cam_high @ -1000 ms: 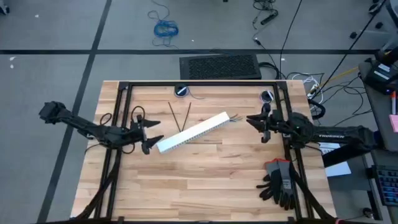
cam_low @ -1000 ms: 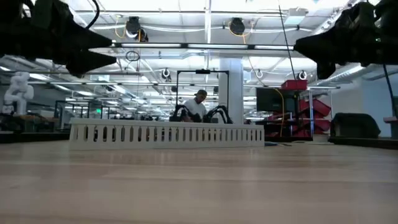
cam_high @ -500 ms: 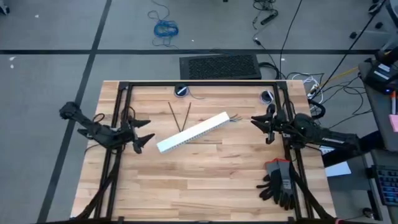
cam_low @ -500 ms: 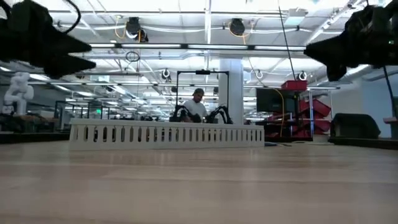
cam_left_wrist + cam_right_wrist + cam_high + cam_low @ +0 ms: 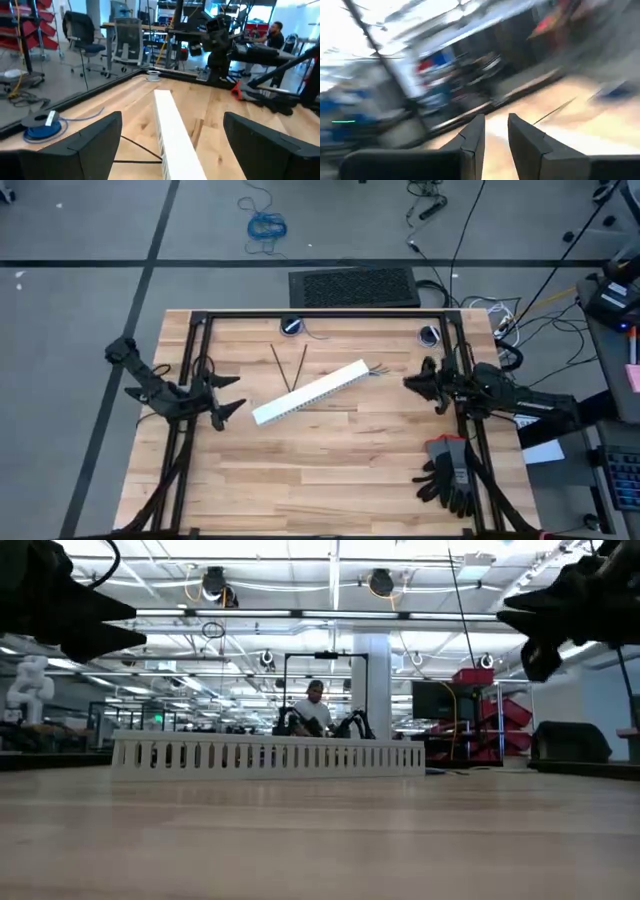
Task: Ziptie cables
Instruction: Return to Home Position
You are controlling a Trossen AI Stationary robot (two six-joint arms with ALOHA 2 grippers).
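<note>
- Cables (image 5: 378, 368): only the splayed loose ends show, poking out of the far-right end of the white slotted duct (image 5: 308, 392). The rest of the bundle is hidden in the duct, which lies diagonally across the middle of the desk (image 5: 330, 470).
- Zipties (image 5: 289, 368): two thin dark strips flat on the wood, just past the duct's far side. They're close at the near ends and splay a bit at the far ends. Nothing is touching them.
- Left end effector (image 5: 230, 394) hovers near the desk's left edge, beside the duct's near-left end but clear of it. The zipties are farther in, and the cable ends sit way over at the duct's other end. Its wrist cam looks straight down the duct with the fingers (image 5: 95, 145) spread wide, gripping nothing.
- Right end effector (image 5: 418, 383) hangs by the right rail, near the cable ends but not touching them. The zipties are well apart from it, beyond the duct. Its wrist view is smeared, but the fingers (image 5: 472, 137) are drawn in to a narrow slit with nothing between them.
- In the low view both arms are up off the desk, at the top corners.
- Black gloves (image 5: 450, 475) sit at the near-right corner.
</note>
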